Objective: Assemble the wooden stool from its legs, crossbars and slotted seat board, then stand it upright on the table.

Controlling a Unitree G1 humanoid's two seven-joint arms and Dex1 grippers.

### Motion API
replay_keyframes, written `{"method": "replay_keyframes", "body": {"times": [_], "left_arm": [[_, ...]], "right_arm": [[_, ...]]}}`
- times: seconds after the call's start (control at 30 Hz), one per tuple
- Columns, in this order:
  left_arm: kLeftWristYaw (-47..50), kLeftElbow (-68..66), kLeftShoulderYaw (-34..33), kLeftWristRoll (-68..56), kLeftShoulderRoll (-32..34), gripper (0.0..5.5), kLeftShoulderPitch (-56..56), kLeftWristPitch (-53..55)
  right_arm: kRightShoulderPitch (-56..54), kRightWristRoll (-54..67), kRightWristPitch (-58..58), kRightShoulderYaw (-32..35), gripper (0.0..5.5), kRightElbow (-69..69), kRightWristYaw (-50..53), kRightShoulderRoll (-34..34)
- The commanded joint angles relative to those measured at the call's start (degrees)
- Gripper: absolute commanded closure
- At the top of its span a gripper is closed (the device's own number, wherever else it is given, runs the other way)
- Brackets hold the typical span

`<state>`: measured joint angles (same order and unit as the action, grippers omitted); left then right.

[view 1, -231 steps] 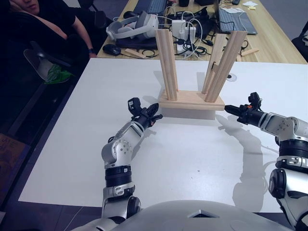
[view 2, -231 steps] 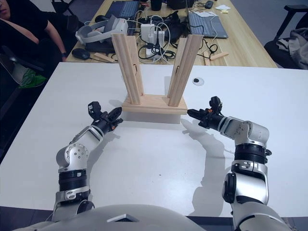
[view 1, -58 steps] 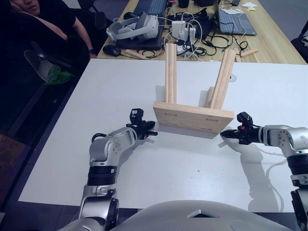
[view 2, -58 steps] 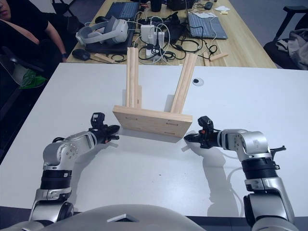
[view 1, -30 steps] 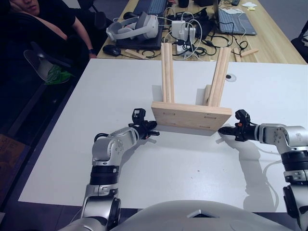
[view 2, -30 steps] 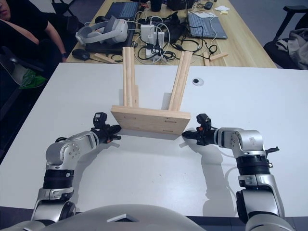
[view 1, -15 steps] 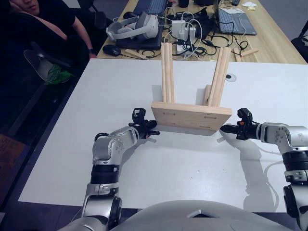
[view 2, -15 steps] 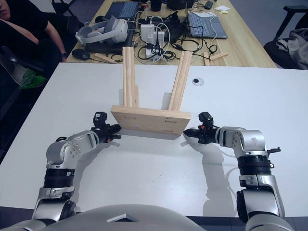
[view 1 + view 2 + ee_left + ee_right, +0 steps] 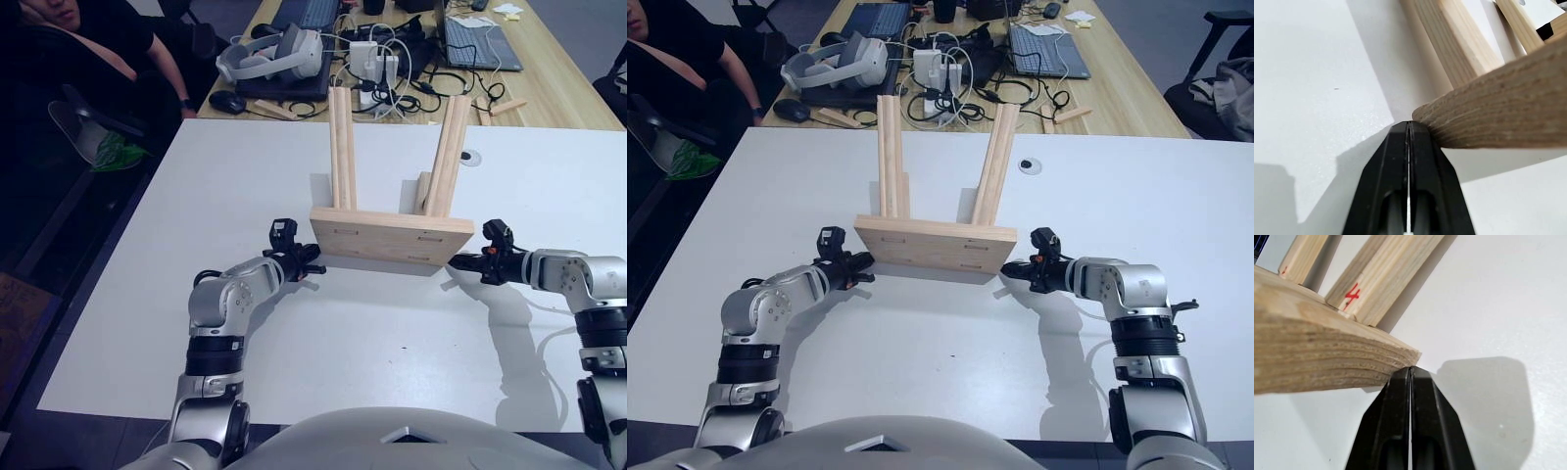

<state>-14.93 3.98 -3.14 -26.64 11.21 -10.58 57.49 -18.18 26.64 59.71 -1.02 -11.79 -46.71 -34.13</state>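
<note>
The assembled wooden stool lies tipped over on the white table (image 9: 392, 333). Its seat board (image 9: 392, 240) faces me and its legs (image 9: 340, 147) point away toward the table's far edge. My left gripper (image 9: 313, 270) is shut, its tip against the board's lower left corner (image 9: 1498, 107). Shut as well, my right gripper (image 9: 458, 262) touches the lower right corner (image 9: 1312, 362) with its tip. In the right wrist view a leg (image 9: 1381, 279) with a red mark joins the board just above the fingertips (image 9: 1400, 382).
A round cable grommet (image 9: 471, 157) sits in the table behind the stool. Beyond the far edge stands a wooden desk with a headset (image 9: 269, 54), laptops, tangled cables and loose wooden pieces (image 9: 277, 110). Bare table lies in front of the stool.
The stool stood upside down with legs up; now it is tipped with the seat facing me. Both grippers dropped to the board's lower corners. In the last second almost nothing moved.
</note>
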Motion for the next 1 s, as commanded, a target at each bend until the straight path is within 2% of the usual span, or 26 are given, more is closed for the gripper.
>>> {"method": "replay_keyframes", "body": {"times": [0.03,0.33,1.0], "left_arm": [[-2.62,2.08,1.07,-2.11,-0.72,5.47,0.31,1.34],[-6.30,4.67,0.43,-4.94,-1.51,5.47,0.46,2.47],[-10.14,6.54,-1.62,-8.08,-2.55,5.47,-1.14,1.73]], "right_arm": [[-0.16,0.58,0.10,-0.36,5.50,0.83,-0.97,0.24],[0.04,1.87,0.24,0.30,5.50,1.82,-2.06,0.28],[0.58,7.46,-0.05,6.54,5.50,6.75,-5.12,4.21]]}}
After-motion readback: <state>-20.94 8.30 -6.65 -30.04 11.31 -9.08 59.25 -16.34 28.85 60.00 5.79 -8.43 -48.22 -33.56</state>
